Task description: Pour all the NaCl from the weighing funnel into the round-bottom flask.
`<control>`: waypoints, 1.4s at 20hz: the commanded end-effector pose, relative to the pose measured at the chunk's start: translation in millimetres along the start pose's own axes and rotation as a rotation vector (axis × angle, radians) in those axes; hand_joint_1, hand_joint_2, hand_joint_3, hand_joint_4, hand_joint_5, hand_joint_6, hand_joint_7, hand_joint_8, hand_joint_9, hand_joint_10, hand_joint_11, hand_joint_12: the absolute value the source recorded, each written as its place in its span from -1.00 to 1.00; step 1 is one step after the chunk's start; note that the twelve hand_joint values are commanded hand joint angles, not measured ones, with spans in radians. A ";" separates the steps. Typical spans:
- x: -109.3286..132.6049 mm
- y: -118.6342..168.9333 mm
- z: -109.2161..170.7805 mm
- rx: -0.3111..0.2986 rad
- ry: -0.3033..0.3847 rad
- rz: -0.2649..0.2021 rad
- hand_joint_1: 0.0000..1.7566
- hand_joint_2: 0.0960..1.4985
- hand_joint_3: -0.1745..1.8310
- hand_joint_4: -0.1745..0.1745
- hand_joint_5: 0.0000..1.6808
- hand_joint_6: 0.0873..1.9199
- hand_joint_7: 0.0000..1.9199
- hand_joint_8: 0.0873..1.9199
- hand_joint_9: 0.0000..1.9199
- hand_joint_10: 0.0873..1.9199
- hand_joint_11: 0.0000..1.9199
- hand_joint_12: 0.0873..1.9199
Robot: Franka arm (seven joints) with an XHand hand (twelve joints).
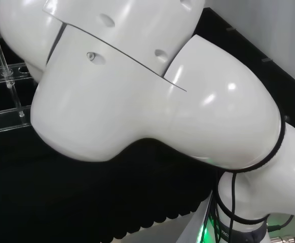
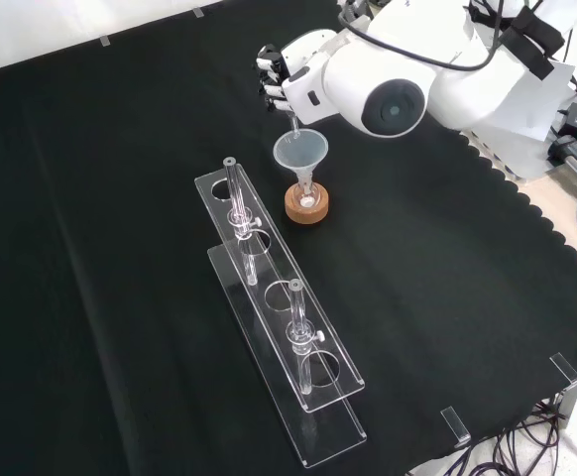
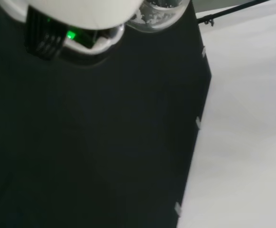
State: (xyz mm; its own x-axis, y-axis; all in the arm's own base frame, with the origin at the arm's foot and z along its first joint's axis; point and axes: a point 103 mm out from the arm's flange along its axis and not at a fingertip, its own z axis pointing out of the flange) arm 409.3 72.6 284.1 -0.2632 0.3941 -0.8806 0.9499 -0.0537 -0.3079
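In the front view the black and white hand point(image 2: 277, 81) hangs at the back of the cloth, just above a translucent plastic funnel point(image 2: 299, 152). That funnel stands in the neck of the small round-bottom flask point(image 2: 307, 196), which rests on a cork ring point(image 2: 306, 209). The hand's fingers are curled round the clear weighing funnel point(image 2: 292, 123), whose thin stem slants down into the plastic funnel's mouth. In the wrist view the weighing funnel's glass bowl point(image 3: 159, 13) shows white grains clinging inside. What lies in the flask is too small to tell.
A long clear acrylic rack point(image 2: 279, 327) lies in front of the flask, with two slim glass pieces point(image 2: 237, 198) point(image 2: 298, 327) standing in it; the rack point(image 1: 8, 119) also shows at the head view's left. Small clear brackets point(image 2: 454, 424) stand by the cloth's scalloped edge. Cables lie at the right.
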 end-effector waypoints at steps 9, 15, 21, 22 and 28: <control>-20.6 10.4 20.2 -0.039 0.284 -0.014 0.32 -0.25 -0.25 1.00 0.89 -1.00 0.24 -0.61 0.56 -1.00 0.29 -0.28; -37.6 8.0 31.0 -0.048 0.403 0.002 0.32 -0.24 -0.25 1.00 0.89 -1.00 0.24 -0.61 0.56 -1.00 0.29 -0.28; -52.4 8.5 42.2 -0.063 0.553 -0.011 0.32 -0.24 -0.25 1.00 0.89 -1.00 0.24 -0.61 0.56 -1.00 0.29 -0.28; -54.6 8.3 43.7 -0.062 0.571 -0.009 0.32 -0.24 -0.25 1.00 0.89 -1.00 0.24 -0.61 0.56 -1.00 0.29 -0.28; -60.9 9.9 54.6 -0.057 0.710 -0.010 0.32 -0.24 -0.25 1.00 0.89 -1.00 0.24 -0.60 0.56 -1.00 0.29 -0.28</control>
State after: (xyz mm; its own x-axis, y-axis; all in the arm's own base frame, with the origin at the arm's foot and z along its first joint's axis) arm 424.0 4.3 316.2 -0.1291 0.8394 -0.5280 0.9616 -0.0242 -0.2735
